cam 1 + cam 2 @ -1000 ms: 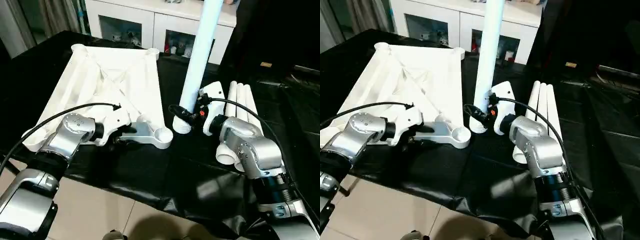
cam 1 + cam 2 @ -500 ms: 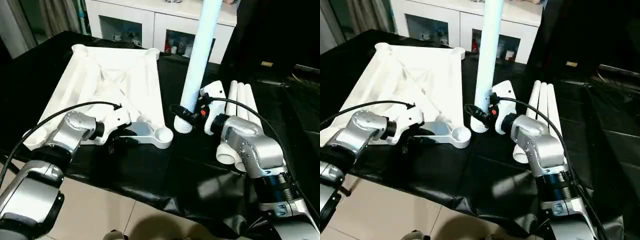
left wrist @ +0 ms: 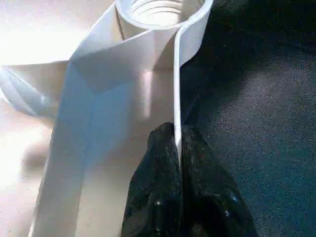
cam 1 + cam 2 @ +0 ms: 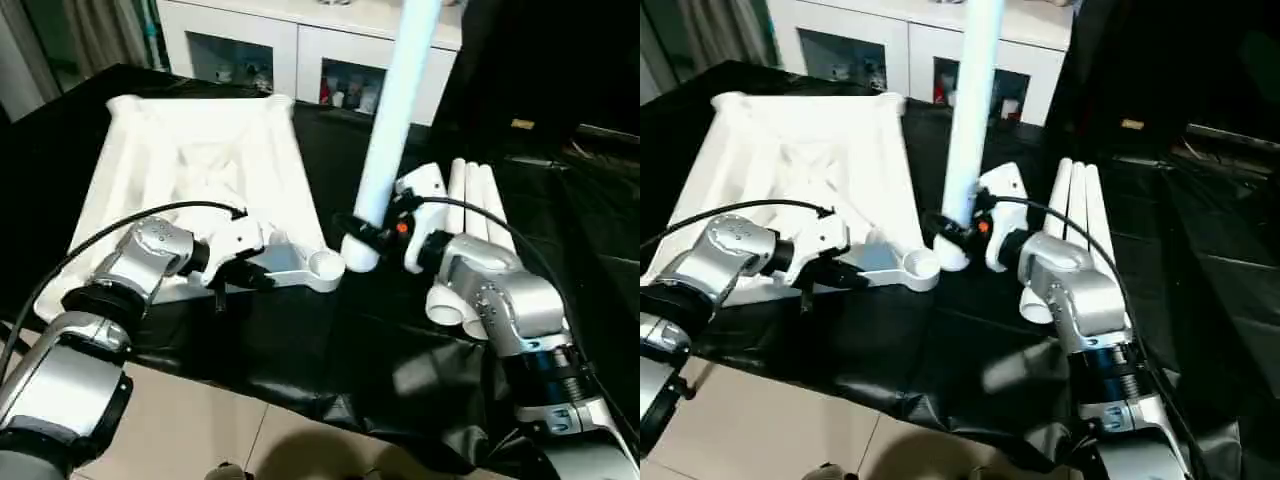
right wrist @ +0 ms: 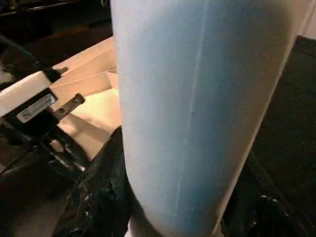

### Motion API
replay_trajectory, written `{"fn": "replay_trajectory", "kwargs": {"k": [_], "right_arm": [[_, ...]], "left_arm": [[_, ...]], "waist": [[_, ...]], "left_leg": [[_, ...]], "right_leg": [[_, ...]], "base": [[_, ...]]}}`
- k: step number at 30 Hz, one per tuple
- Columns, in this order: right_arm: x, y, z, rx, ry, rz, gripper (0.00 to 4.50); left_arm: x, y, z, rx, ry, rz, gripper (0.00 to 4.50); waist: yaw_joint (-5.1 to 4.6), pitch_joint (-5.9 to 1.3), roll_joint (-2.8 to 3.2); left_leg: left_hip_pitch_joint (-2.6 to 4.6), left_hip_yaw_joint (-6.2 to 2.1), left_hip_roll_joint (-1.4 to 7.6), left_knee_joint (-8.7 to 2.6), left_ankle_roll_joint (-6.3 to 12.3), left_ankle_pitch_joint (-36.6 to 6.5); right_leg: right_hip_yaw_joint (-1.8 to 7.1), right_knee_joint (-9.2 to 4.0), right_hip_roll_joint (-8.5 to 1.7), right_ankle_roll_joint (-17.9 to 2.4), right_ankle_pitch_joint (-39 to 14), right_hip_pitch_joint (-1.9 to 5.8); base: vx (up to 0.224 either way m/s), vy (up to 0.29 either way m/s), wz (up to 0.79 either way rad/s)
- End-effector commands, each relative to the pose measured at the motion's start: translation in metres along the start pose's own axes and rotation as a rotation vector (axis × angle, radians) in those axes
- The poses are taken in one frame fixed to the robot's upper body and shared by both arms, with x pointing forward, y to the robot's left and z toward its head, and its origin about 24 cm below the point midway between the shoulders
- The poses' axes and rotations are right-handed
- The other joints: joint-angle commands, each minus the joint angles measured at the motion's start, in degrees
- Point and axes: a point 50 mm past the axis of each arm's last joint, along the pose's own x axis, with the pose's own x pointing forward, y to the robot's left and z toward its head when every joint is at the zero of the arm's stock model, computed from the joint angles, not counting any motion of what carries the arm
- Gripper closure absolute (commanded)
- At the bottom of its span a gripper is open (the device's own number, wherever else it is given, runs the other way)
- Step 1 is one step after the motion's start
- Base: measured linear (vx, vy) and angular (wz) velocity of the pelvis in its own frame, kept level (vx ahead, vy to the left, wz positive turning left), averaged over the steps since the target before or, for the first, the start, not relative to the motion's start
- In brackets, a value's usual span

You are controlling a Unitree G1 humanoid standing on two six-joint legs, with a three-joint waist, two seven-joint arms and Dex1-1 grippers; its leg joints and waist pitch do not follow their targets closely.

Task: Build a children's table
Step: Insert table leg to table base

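Observation:
The white tabletop (image 4: 200,170) lies underside up on the black-sheeted worktable. Its near round corner socket (image 4: 325,265) points toward the right arm. My left gripper (image 4: 248,278) is shut on the thin rim wall just left of that socket. In the left wrist view both black fingers (image 3: 158,187) pinch this rim below the socket (image 3: 158,10). My right gripper (image 4: 368,232) is shut on a white tube leg (image 4: 395,110) and holds it nearly upright. The leg's lower end hangs right beside the socket. The right wrist view has the leg (image 5: 197,98) between the black fingers (image 5: 98,197). Three more legs (image 4: 470,210) lie side by side behind the right forearm.
A white cabinet (image 4: 300,45) with glass doors stands behind the worktable. The black sheet (image 4: 330,340) hangs over the table's front edge, with tiled floor (image 4: 200,420) below. Cables run along both forearms.
My left gripper's fingers have closed onto the tabletop's rim by the socket. The whole view has shifted a little. The upright leg's lower end now sits slightly nearer the socket.

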Motion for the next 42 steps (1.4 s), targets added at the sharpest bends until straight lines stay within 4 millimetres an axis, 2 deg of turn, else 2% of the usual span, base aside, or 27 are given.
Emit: {"fn": "replay_trajectory", "kwargs": {"k": [1,3,4,5,6,8,9,10,12,16,18,21,23,29,33,36,38,42], "right_arm": [[0.002,0.005,0.003,0.000,-0.009,0.022,2.64],[0.006,0.007,0.000,0.013,0.005,0.022,2.64],[0.007,0.008,-0.002,0.017,0.014,0.026,2.64],[0.009,0.009,-0.004,0.018,0.021,0.029,2.64],[0.009,0.009,-0.005,0.019,0.024,0.031,2.64],[0.012,0.010,-0.009,0.021,0.041,0.043,2.64],[0.012,0.010,-0.009,0.021,0.041,0.043,2.64],[0.014,0.011,-0.013,0.017,0.068,0.046,2.64],[0.015,0.011,-0.015,0.011,0.081,0.045,2.64],[0.016,0.009,-0.021,0.010,0.113,0.026,2.64],[0.016,0.009,-0.023,0.012,0.118,0.027,2.64],[0.018,0.009,-0.026,0.034,0.101,0.030,2.64],[0.019,0.008,-0.028,0.077,0.071,0.027,2.64],[0.020,0.005,-0.038,0.155,0.053,0.020,2.64],[0.014,0.005,-0.052,0.198,0.036,0.025,2.64],[0.011,0.005,-0.058,0.214,0.024,0.027,2.64],[0.007,0.009,-0.071,0.214,0.017,0.023,2.64],[0.005,0.012,-0.086,0.171,0.018,-0.012,2.64]], "left_arm": [[0.017,-0.015,-0.003,0.007,-0.026,-0.054,4.50],[0.020,-0.019,0.000,0.023,-0.065,-0.059,4.50],[0.020,-0.020,0.000,0.032,-0.070,-0.059,4.50],[0.021,-0.022,0.001,0.043,-0.073,-0.061,4.50],[0.021,-0.022,0.001,0.046,-0.075,-0.060,4.50],[0.020,-0.025,0.002,0.061,-0.083,-0.056,4.50],[0.020,-0.025,0.002,0.061,-0.083,-0.056,4.50],[0.019,-0.026,0.002,0.060,-0.092,-0.048,4.50],[0.019,-0.027,0.001,0.063,-0.093,-0.049,4.50],[0.015,-0.032,-0.001,0.064,-0.092,-0.044,4.50],[0.014,-0.032,-0.001,0.064,-0.092,-0.040,4.50],[0.012,-0.033,-0.002,0.066,-0.091,-0.031,4.50],[0.012,-0.035,-0.001,0.062,-0.104,-0.029,4.50],[0.009,-0.034,0.001,0.063,-0.119,-0.001,4.50],[0.008,-0.034,0.003,0.049,-0.139,0.033,4.50],[0.007,-0.033,0.004,0.044,-0.149,0.046,4.50],[0.006,-0.033,0.005,0.042,-0.156,0.061,4.50],[0.005,-0.033,0.005,0.041,-0.159,0.076,4.50]], "waist": [[0.35,-4.60,0.53],[0.38,-4.57,0.58],[0.33,-4.59,0.30],[0.42,-4.54,0.28],[0.46,-4.52,0.44],[0.59,-4.40,0.03],[0.70,-4.38,0.20],[0.69,-4.42,-0.03],[0.73,-4.32,-0.09],[0.82,-4.41,-0.11],[0.96,-4.42,-0.49],[1.09,-4.45,-0.33],[0.97,-4.56,-0.64],[0.81,-4.49,-0.60],[0.73,-4.44,-0.63],[0.71,-4.60,-0.82],[0.74,-4.67,-0.99],[0.80,-4.69,-0.87]], "left_leg": [[0.72,-0.42,1.90,-4.50,-1.60,-8.8],[0.71,-0.49,2.05,-4.57,-1.57,-8.5],[0.76,-0.36,2.00,-4.56,-1.32,-8.5],[0.75,-0.38,1.99,-4.56,-1.24,-8.5],[0.76,-0.39,2.02,-4.58,-1.28,-8.5],[0.71,-0.28,1.98,-4.67,-1.07,-8.2],[0.72,-0.29,1.97,-4.69,-1.19,-8.3],[0.73,-0.26,2.02,-4.67,-1.21,-8.2],[0.62,-0.25,1.86,-4.72,-1.22,-8.1],[0.64,-0.17,1.89,-4.69,-1.11,-7.3],[0.54,-0.11,1.82,-4.72,-0.54,-6.0],[0.55,-0.13,1.75,-4.77,-0.43,-5.7],[0.45,-0.07,1.73,-4.76,-0.13,-5.1],[0.54,-0.04,1.61,-4.84,0.47,-4.8],[0.71,-0.08,1.72,-4.94,-0.04,-6.6],[0.69,-0.13,1.80,-4.96,0.09,-6.5],[0.62,-0.09,1.73,-4.90,0.52,-6.0],[0.57,-0.13,1.71,-4.92,1.04,-5.8]], "right_leg": [[3.19,-4.36,-5.60,-13.2,-6.0,3.53],[3.14,-4.23,-5.61,-13.1,-6.2,3.42],[3.17,-4.35,-5.59,-12.8,-6.4,3.31],[3.18,-4.33,-5.63,-12.7,-6.8,3.30],[3.19,-4.32,-5.68,-12.5,-7.2,3.28],[3.15,-4.54,-5.68,-11.5,-9.3,3.14],[3.14,-4.59,-5.70,-11.1,-10.0,3.07],[3.15,-4.57,-5.76,-10.9,-10.1,3.06],[3.12,-4.68,-5.69,-10.4,-11.2,3.02],[3.16,-4.62,-5.74,-9.7,-11.0,2.94],[3.17,-4.49,-5.74,-9.4,-10.1,3.03],[3.10,-4.39,-5.67,-9.3,-9.3,3.00],[3.11,-4.19,-5.73,-9.9,-7.8,3.13],[3.03,-4.26,-5.51,-10.0,-7.4,3.15],[3.03,-4.58,-5.63,-9.6,-10.2,3.03],[3.02,-4.42,-5.62,-9.8,-8.8,3.08],[3.00,-4.32,-5.60,-10.2,-7.5,3.12],[2.96,-4.21,-5.62,-10.6,-6.1,3.11]], "base": [[0.000,0.000,0.00],[0.000,0.000,0.00],[0.000,0.000,0.00],[0.000,0.000,0.00],[0.000,0.000,0.00],[0.000,0.000,0.00],[0.000,0.000,0.00],[0.000,0.000,0.00],[0.000,0.000,0.00],[0.000,0.000,0.00],[0.000,0.000,0.00],[0.000,0.000,0.00],[0.000,0.000,0.00],[0.000,0.000,0.00],[0.000,0.000,0.00],[0.000,0.000,0.00],[0.000,0.000,0.00],[0.000,0.000,0.00]]}}
